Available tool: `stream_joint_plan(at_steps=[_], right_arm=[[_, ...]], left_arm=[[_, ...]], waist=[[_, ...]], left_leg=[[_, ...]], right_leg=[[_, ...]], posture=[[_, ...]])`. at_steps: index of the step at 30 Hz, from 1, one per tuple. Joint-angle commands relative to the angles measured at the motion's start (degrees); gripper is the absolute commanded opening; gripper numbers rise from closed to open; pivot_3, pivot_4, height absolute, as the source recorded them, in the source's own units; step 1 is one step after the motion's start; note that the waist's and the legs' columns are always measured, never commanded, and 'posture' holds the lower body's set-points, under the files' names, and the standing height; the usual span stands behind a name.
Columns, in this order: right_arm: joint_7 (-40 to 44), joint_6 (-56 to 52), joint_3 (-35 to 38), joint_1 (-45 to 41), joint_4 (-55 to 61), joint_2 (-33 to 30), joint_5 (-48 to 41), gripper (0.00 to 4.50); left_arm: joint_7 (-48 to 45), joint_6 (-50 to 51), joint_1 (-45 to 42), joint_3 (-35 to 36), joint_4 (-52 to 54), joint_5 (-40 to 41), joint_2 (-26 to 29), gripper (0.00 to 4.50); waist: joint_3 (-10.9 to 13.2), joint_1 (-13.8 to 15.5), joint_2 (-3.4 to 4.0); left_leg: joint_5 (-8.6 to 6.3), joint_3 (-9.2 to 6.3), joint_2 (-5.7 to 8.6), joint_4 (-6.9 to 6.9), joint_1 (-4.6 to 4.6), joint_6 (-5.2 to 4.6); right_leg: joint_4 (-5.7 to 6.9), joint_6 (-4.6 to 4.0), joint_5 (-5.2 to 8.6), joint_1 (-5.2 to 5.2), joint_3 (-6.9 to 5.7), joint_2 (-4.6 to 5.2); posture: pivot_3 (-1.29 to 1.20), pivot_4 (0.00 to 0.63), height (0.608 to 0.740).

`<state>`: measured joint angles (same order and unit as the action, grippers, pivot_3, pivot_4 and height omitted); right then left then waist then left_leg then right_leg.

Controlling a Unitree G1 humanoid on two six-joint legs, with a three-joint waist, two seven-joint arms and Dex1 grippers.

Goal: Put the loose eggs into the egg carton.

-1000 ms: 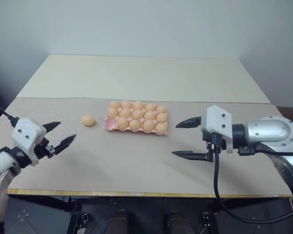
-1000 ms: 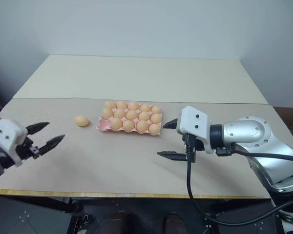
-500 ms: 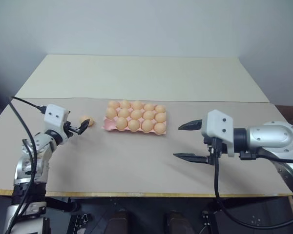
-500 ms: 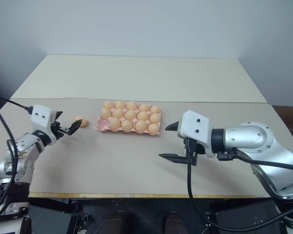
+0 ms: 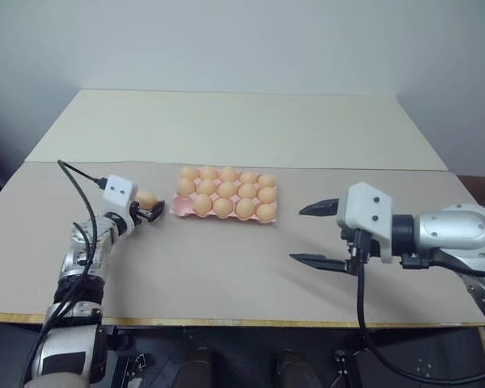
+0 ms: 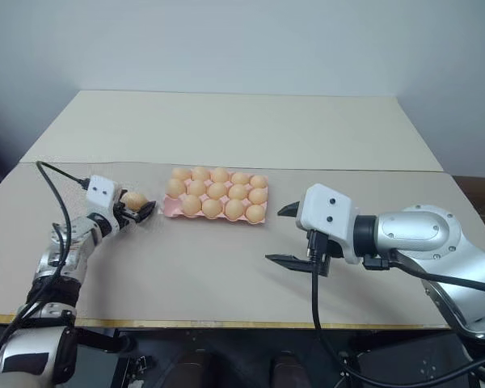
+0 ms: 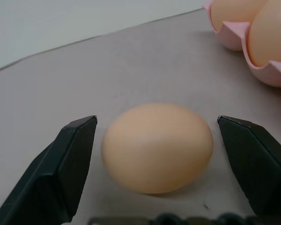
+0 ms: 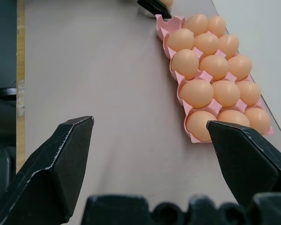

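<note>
Tan paper covers the worktop [image 5: 226,267] on which all items rest. At the left, the left tool [image 5: 151,212] is extended low over the surface with its two black fingers [image 7: 61,164] spread wide on either side of one loose egg [image 7: 158,146]. That egg lies on the worktop between the fingers; a gap is visible on each side, so it is not gripped. It sits just beside the left end of the egg carton [image 5: 178,210], apart from it.

At the centre, the pink egg carton lies flat with its long side running left to right. Orange-tan eggs [image 5: 226,192] fill its cups in three rows of five, except for the empty front-left cup.

At the right, the right tool [image 5: 311,234] hovers near the carton's right end, clear of it. Its fingers are fully apart and hold nothing.
</note>
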<state>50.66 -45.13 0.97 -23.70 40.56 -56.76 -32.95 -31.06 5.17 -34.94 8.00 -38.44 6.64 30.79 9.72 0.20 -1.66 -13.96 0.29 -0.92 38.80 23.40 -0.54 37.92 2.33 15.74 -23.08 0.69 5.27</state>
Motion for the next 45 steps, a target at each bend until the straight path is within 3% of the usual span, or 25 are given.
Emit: stream_joint_plan(at_steps=[1, 7, 10, 16, 24, 35, 41, 45], right_arm=[[-0.7, -0.6, 2.6, -0.1, 1.7, -0.8, -0.9, 4.5], [-1.0, -0.7, 2.5, 0.3, 1.6, -1.0, -0.5, 4.5], [-0.9, -0.5, 2.4, 0.2, 1.4, -0.9, -0.4, 4.5], [-1.1, -0.2, 1.9, 0.1, 1.2, -0.7, 0.0, 4.5], [-1.7, 0.0, 1.7, 0.8, 1.6, -0.7, 0.7, 4.5], [-3.2, -0.1, 2.3, 2.3, 3.0, -1.0, 1.4, 4.5], [-4.6, -0.5, 2.8, 2.9, 3.4, -0.9, 1.4, 4.5], [-5.3, -0.6, 2.6, 3.1, 3.8, -0.4, 1.3, 4.5]], left_arm=[[-0.3, -3.4, -1.9, -0.5, -3.2, -1.0, -0.1, 4.48], [0.7, -6.7, -3.2, -0.3, -6.6, -1.5, -0.3, 2.64], [1.2, -7.5, -3.3, -0.7, -6.5, -2.4, 0.4, 2.53], [-0.6, -11.3, -0.6, 2.0, 3.8, 0.5, 1.2, 2.53], [-12.7, -8.9, 5.3, -0.2, 19.0, 6.1, 2.0, 2.53], [-14.4, -11.0, 3.1, -3.6, 15.5, 3.8, -0.1, 2.53], [-14.9, -14.3, 2.1, -4.3, 14.0, 2.9, -0.6, 4.48], [-14.2, -15.4, 1.3, -3.4, 13.4, 2.7, -0.3, 4.48]], waist=[[0.0, 0.0, 0.0], [0.0, 0.0, -0.01], [0.0, 0.0, -0.01], [0.0, -0.1, -0.01], [0.0, 0.0, 0.0], [0.0, 0.0, -0.01], [0.0, 0.0, -0.01], [0.0, 0.0, -0.01]], left_leg=[[0.0, 0.0, 0.0, 0.01, -0.01, 0.0], [0.0, 0.0, 0.0, 0.01, -0.02, 0.0], [0.0, 0.0, 0.0, 0.02, -0.03, 0.0], [0.0, 0.0, -0.02, 0.01, 0.03, 0.0], [0.0, 0.01, -0.01, 0.02, 0.01, 0.01], [0.0, 0.0, -0.01, 0.04, 0.02, 0.0], [0.0, 0.0, -0.01, 0.04, 0.01, 0.0], [0.0, -0.01, -0.01, 0.04, 0.02, 0.0]], right_leg=[[0.01, 0.0, 0.0, 0.0, 0.0, 0.01], [0.04, 0.0, 0.0, 0.01, 0.0, 0.0], [0.04, 0.0, 0.0, 0.01, 0.0, 0.0], [0.03, 0.0, 0.0, -0.03, 0.01, 0.0], [0.02, 0.0, 0.0, 0.0, 0.02, 0.04], [0.02, 0.0, 0.0, 0.0, 0.0, -0.01], [0.02, 0.0, 0.0, 0.01, 0.0, -0.01], [0.02, 0.0, 0.0, 0.01, 0.0, -0.01]], posture=[[0.0, 0.15, 0.74], [0.0, 0.15, 0.74], [0.0, 0.15, 0.74], [0.0, 0.15, 0.74], [0.0, 0.15, 0.74], [0.0, 0.15, 0.74], [0.0, 0.15, 0.74], [0.0, 0.15, 0.74]])
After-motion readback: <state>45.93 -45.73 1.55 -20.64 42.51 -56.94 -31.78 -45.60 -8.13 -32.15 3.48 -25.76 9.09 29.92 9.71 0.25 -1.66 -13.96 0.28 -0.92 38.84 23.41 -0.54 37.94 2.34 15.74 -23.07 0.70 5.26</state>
